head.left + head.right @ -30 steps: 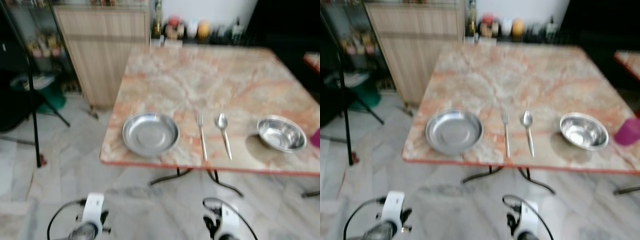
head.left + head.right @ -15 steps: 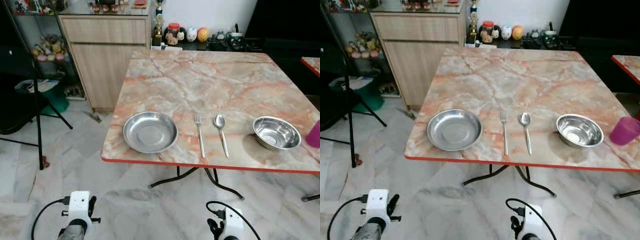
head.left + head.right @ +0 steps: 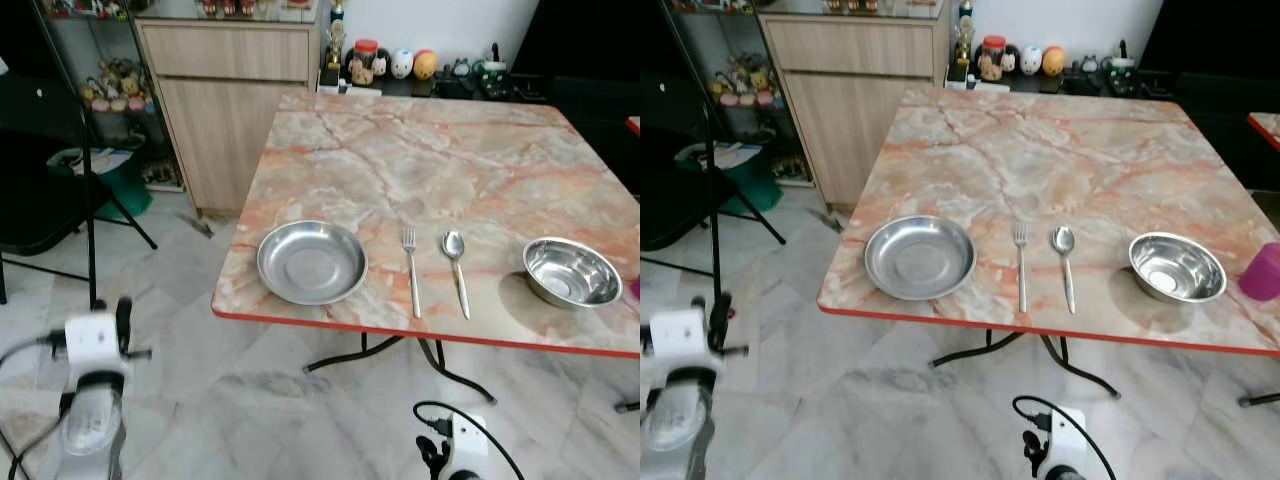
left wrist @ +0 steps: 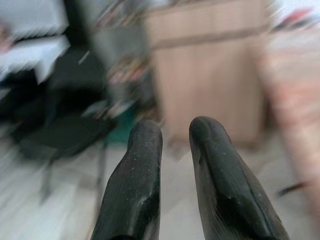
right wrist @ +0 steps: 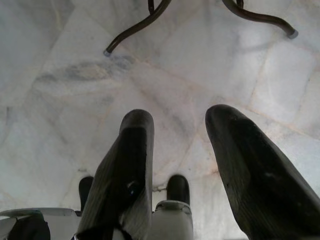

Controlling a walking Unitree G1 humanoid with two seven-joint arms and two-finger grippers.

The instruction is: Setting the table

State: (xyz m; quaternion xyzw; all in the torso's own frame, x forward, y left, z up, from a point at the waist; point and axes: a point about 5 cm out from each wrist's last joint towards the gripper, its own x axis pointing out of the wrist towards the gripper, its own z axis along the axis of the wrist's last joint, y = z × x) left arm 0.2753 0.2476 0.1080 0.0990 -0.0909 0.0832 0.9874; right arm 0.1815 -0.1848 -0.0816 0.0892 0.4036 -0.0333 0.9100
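Observation:
A marble-patterned table [image 3: 420, 150] carries a steel plate [image 3: 311, 262] near its front left corner. To the plate's right lie a fork [image 3: 411, 272] and a spoon [image 3: 457, 270], side by side. Further right stands a steel bowl [image 3: 571, 272], and beyond it a pink cup [image 3: 1264, 271] at the table's right end. My left gripper [image 4: 175, 135] is raised at the left, well short of the table, open by a narrow gap and empty. My right gripper [image 5: 177, 125] hangs low over the floor, open and empty.
A wooden cabinet [image 3: 230, 110] stands behind the table's left corner. A black stand [image 3: 85, 190] and a dark chair [image 3: 40, 200] are on the left. Jars and figurines [image 3: 395, 65] line the far wall. The table's curved metal legs [image 3: 400, 355] rest on the marble floor.
My left arm has lifted up and out to the left. The view has shifted slightly and sharpened. The things on the table lie as before.

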